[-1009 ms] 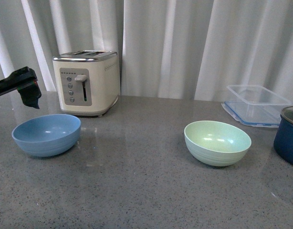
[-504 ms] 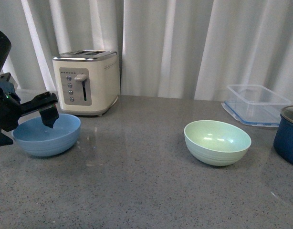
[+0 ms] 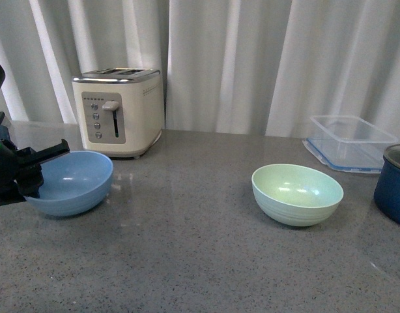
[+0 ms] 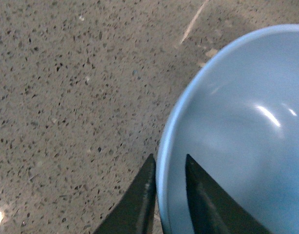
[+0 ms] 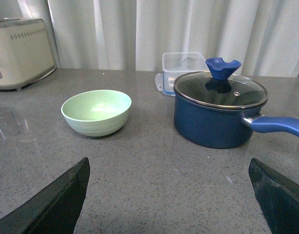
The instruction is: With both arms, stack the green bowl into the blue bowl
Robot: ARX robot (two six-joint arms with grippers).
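Gripped rim of blue bowl (image 3: 73, 182) with left tool (image 4: 169, 158); held right tool (image 5: 169, 163) released; had yet to stack green bowl (image 3: 296, 193), well apart from it.

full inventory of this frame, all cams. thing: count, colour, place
blue bowl: 1, light blue, counter's left side, in front of the toaster
green bowl: 1, pale mint, right of centre, empty
toaster: 1, cream, back left by the curtain
storage box: 1, clear with blue rim, back right
pot: 1, dark blue, glass lid, far right
curtain: 1, white, behind the counter
countertop: 1, grey speckled
left gripper: 1, black, fingers either side of the blue bowl's rim
right gripper: 1, black, open, away from the green bowl
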